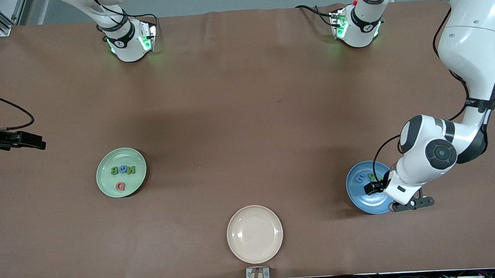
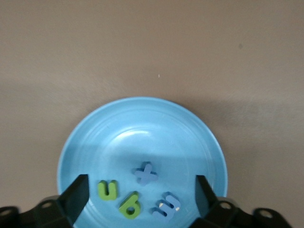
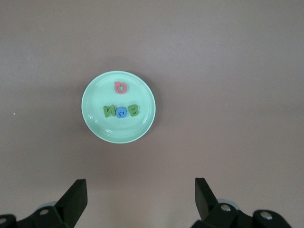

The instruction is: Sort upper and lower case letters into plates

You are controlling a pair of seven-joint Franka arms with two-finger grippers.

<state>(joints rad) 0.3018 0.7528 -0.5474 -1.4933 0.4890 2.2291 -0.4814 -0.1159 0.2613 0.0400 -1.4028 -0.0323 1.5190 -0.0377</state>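
The blue plate (image 1: 360, 194) lies near the left arm's end of the table. In the left wrist view this plate (image 2: 142, 123) holds a green n (image 2: 108, 190), a green p (image 2: 130, 205), a blue x (image 2: 145, 173) and a blue m (image 2: 166, 206). My left gripper (image 2: 141, 180) hangs open and empty just over them, and in the front view it (image 1: 373, 187) is over the plate. The mint green plate (image 1: 106, 184) holds a green B (image 1: 114, 170), a blue G (image 1: 123, 169), a green N (image 1: 131, 169) and a red Q (image 1: 120, 186). My right gripper (image 3: 140, 183) is open, empty and high, with that plate (image 3: 92, 102) in its view.
A cream-beige plate (image 1: 255, 234) with nothing in it lies near the table's front edge, midway between the two other plates. The right arm's hand (image 1: 23, 140) hangs at the right arm's end of the table. The two arm bases (image 1: 130, 41) stand along the back edge.
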